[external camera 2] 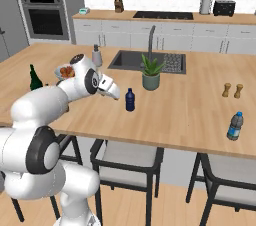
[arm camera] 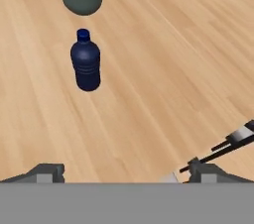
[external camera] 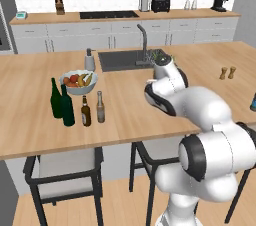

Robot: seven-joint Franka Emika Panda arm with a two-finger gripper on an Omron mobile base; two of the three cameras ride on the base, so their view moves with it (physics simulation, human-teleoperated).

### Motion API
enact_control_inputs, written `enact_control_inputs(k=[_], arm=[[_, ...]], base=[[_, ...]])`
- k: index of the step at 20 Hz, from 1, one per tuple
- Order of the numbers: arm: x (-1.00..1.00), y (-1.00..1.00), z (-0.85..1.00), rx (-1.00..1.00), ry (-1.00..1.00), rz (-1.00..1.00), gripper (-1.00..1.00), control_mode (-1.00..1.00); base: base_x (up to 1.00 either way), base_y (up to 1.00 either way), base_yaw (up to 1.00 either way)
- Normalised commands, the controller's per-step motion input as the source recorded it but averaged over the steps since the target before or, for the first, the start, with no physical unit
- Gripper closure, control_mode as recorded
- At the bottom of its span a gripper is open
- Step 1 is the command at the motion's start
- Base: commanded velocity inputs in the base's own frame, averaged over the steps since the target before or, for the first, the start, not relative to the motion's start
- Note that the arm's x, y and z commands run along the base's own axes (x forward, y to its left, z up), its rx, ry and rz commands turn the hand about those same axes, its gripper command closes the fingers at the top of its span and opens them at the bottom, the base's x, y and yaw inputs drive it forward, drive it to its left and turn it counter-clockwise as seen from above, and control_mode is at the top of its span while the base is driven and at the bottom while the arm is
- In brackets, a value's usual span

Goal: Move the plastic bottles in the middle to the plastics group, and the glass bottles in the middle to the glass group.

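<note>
A squat dark blue plastic bottle (external camera 2: pixel 130 100) stands upright mid-counter, in front of a potted plant (external camera 2: pixel 151 75). In the hand view the same bottle (arm camera: pixel 86 62) lies ahead and left of centre. My gripper (external camera 2: pixel 115 94) hovers just left of it, open, with nothing between its fingertips (arm camera: pixel 47 172). Two slim brown glass bottles, dark amber (external camera: pixel 86 111) and lighter tan (external camera: pixel 100 107), stand side by side to the left. Right beside them are two tall green bottles (external camera: pixel 62 102), the glass group. A blue bottle with a lighter top (external camera 2: pixel 235 126), the plastics group, stands far right near the counter's front edge.
A fruit bowl (external camera: pixel 78 81) and a grey soap dispenser (external camera: pixel 89 60) sit behind the brown bottles. The sink (external camera: pixel 130 60) with its tap lies at the back. Two small wooden shakers (external camera 2: pixel 232 90) stand to the right. Stools (external camera 2: pixel 127 167) line the counter's front.
</note>
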Motion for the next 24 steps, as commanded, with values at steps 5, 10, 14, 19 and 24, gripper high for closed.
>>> enact_control_inputs(k=[5,10,14,19,24], arm=[[0.34,-0.26,-0.14,0.00,-0.01,0.01,-1.00,-1.00],[0.38,-0.04,0.00,0.02,0.00,0.00,-1.00,-1.00],[0.26,-0.04,-0.06,0.02,0.00,0.00,-1.00,-1.00],[0.36,-0.04,-0.18,0.04,0.04,0.00,-1.00,-1.00],[0.39,-0.04,-0.13,0.00,0.00,0.02,-1.00,-1.00]], base=[[0.00,0.00,0.00],[0.00,0.00,0.00],[0.00,0.00,0.00],[0.00,0.00,0.00],[0.00,0.00,0.00]])
